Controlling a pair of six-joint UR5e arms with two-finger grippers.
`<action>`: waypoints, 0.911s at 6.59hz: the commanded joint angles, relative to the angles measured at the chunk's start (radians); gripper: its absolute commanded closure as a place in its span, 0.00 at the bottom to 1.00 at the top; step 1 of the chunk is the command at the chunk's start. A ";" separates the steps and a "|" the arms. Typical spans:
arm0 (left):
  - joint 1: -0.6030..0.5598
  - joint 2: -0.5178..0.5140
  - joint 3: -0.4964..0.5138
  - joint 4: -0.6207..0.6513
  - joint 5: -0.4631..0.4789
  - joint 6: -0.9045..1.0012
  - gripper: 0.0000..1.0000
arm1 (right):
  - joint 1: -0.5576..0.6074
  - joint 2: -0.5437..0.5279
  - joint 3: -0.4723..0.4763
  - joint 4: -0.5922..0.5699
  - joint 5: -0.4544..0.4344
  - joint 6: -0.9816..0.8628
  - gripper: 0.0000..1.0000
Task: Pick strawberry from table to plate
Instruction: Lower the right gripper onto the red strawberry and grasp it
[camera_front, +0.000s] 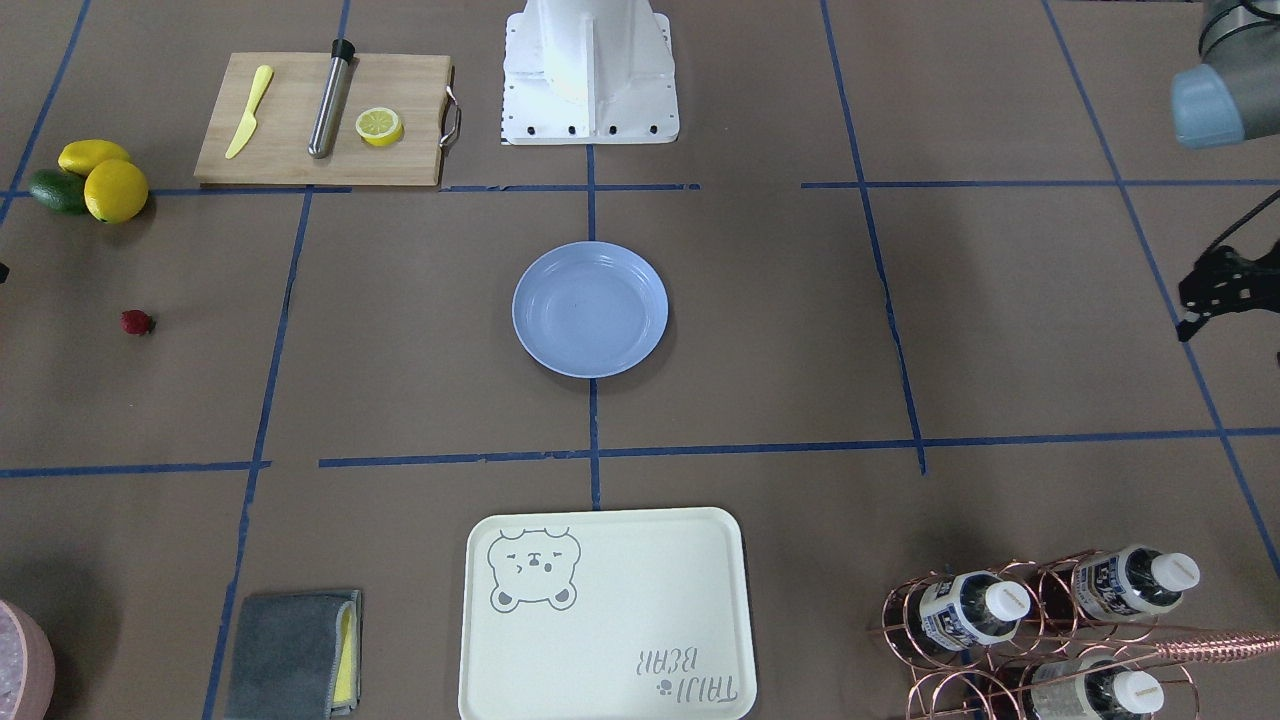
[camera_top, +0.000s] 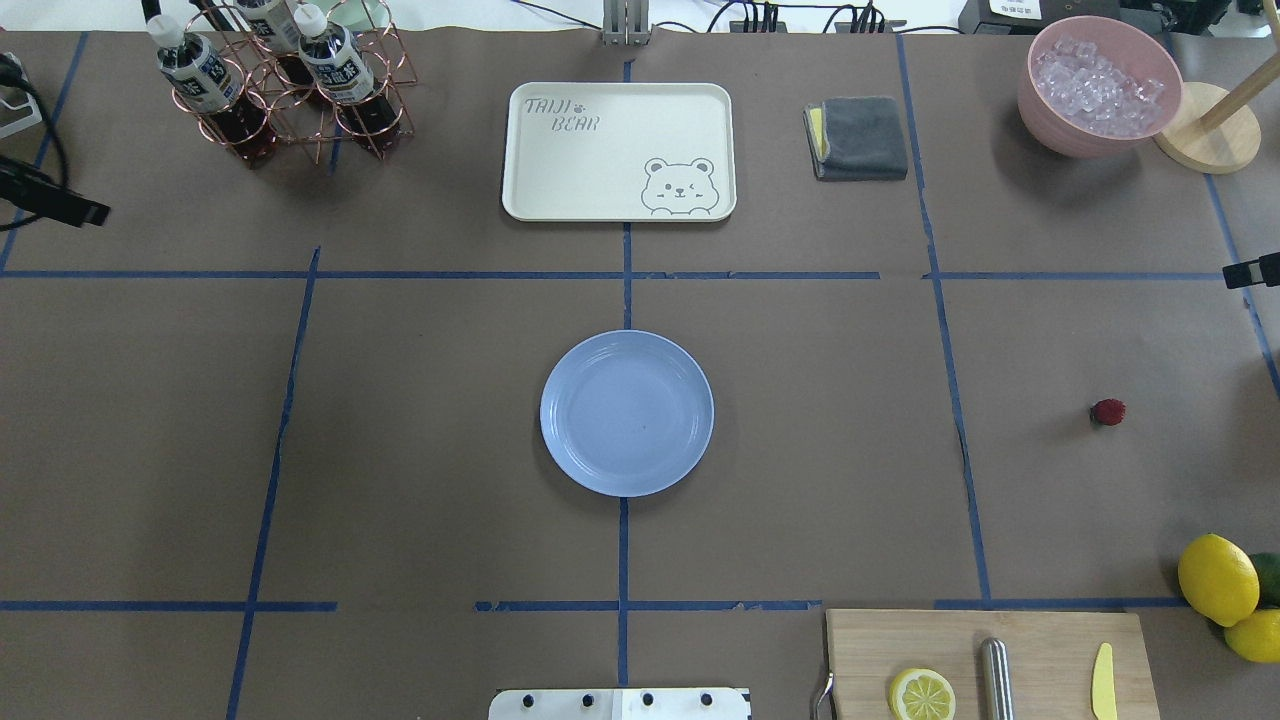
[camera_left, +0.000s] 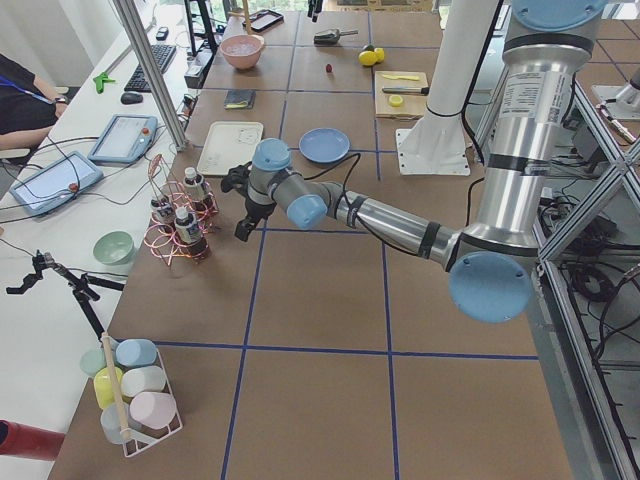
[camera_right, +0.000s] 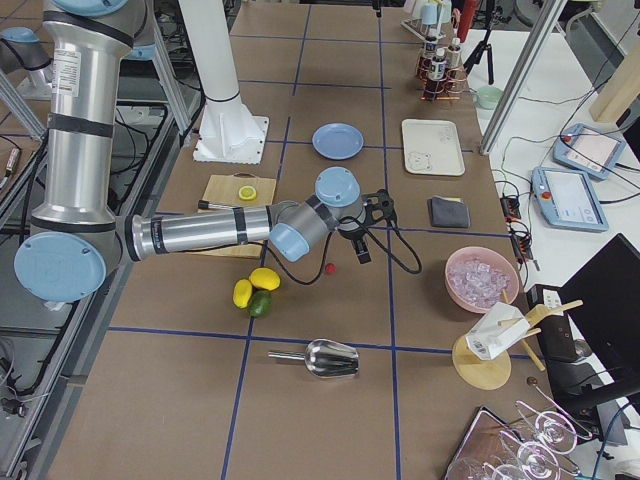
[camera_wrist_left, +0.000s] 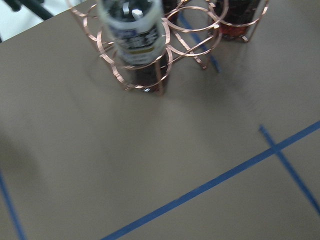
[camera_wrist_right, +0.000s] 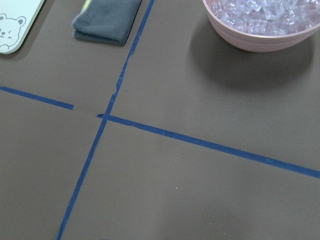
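The strawberry (camera_top: 1108, 411) (camera_front: 137, 322) lies alone on the brown paper table (camera_top: 400, 430), out on my right side. The light-blue plate (camera_top: 627, 413) (camera_front: 590, 310) sits empty at the table's centre. My right gripper (camera_right: 368, 228) hovers above the table a little beyond the strawberry, its fingers spread and holding nothing; only one fingertip (camera_top: 1250, 272) reaches into the overhead view. My left gripper (camera_left: 240, 205) hangs open and empty at the far left beside the bottle rack, with one of its fingers (camera_front: 1215, 285) showing in the front view.
A wooden cutting board (camera_top: 985, 660) carries a lemon half, a steel tube and a yellow knife. Two lemons and an avocado (camera_top: 1265, 561) lie beside it. The bear tray (camera_top: 618, 150), grey cloth (camera_top: 858, 138), ice bowl (camera_top: 1098, 88) and bottle rack (camera_top: 280, 85) line the far edge.
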 joint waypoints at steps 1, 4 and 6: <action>-0.139 0.008 0.009 0.245 -0.023 0.170 0.00 | -0.081 0.009 0.013 -0.035 -0.047 0.002 0.00; -0.235 0.150 0.024 0.235 -0.071 0.358 0.00 | -0.191 -0.003 0.137 -0.219 -0.177 0.165 0.00; -0.235 0.145 0.021 0.235 -0.072 0.358 0.00 | -0.337 -0.042 0.004 0.055 -0.314 0.325 0.00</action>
